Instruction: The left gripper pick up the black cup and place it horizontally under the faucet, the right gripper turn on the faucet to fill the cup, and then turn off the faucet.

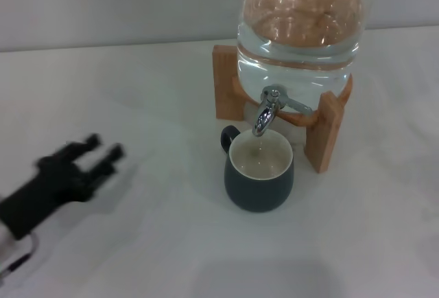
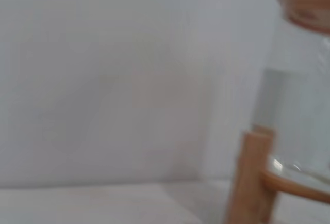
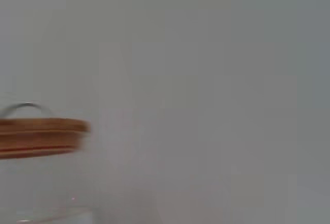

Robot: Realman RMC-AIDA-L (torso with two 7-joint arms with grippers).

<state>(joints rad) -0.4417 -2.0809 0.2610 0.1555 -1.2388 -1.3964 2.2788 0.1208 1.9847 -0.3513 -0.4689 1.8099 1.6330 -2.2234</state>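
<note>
**Cup stands under the spout, left end effector well off to the side**

The left end effector point(image 1: 103, 152) hovers low over the desk point(image 1: 137, 243) at the left of the head view, its two black fingers point(image 1: 88, 141) spread apart with nothing between them. It points toward the middle of the desk and is well apart from the black cup point(image 1: 259, 174), with bare desk between them. Its dark wrist runs back toward the lower left corner of the view.

The right end effector appears in none of the views, so whether its fingers are spread or pressed together cannot be told.

The black cup stands upright on the desk, mouth up, its cream inside showing. Its small loop handle point(image 1: 228, 135) points toward the back left. The cup sits directly below the faucet point(image 1: 266, 111), whose chrome spout curves down over the cup's rim. Whether water is running cannot be told.

The faucet projects from the front of the glass water jar point(image 1: 299, 30), which holds water and rests on a light wooden stand point(image 1: 324, 130) just behind the cup. The left wrist view shows one leg of the stand and the jar's side against a pale wall point(image 2: 103, 79). The right wrist view shows the jar's wooden lid point(image 3: 41, 136).
</note>
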